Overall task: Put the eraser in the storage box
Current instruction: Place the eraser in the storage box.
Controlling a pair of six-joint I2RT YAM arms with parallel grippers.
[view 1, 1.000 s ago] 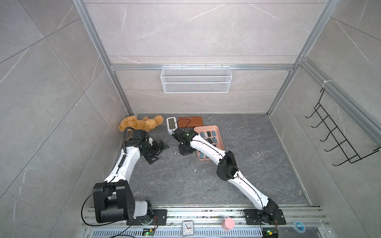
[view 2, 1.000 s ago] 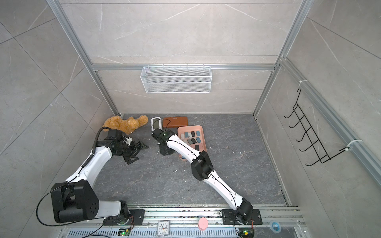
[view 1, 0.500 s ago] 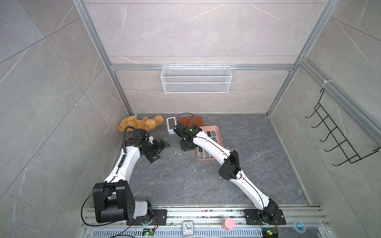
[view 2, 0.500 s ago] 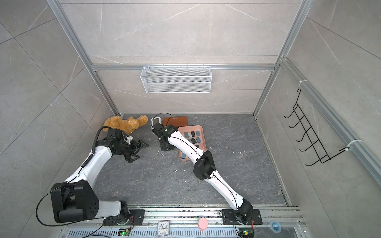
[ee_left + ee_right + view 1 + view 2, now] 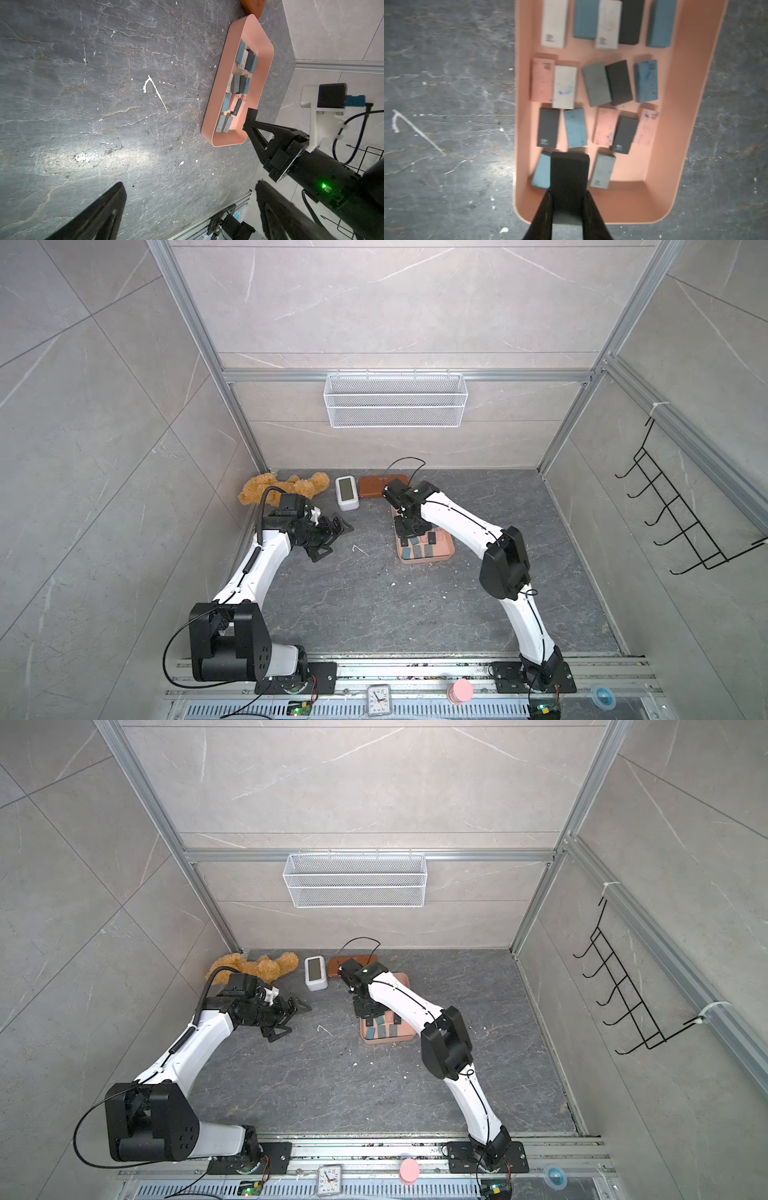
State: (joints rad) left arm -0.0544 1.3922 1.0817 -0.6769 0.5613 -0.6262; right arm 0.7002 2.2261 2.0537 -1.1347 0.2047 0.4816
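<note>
Two white robot arms reach over a grey stone-patterned table (image 5: 374,614). A shallow salmon-pink box (image 5: 441,558) lies toward the far middle of the table, its long side running near to far.

The right gripper (image 5: 569,192) is clamped on a dark eraser (image 5: 569,170), one finger on each long side. It holds the eraser over the near end of the box (image 5: 675,145), inside the rim. The eraser partly covers a blue block on the box floor; whether it touches the floor cannot be told. Other erasers (image 5: 598,83), white, blue, dark grey and pink, lie in loose rows across the box.

The left gripper (image 5: 332,541) is well to the left of the box, well above the table. Its jaws stand wide apart with nothing between them. In the left wrist view its two fingers (image 5: 99,216) frame bare table, with the box (image 5: 228,141) beyond.

Along the far edge, from left to right, sit a teddy bear (image 5: 286,489), a small white device (image 5: 346,491) and a brown case (image 5: 374,486).
</note>
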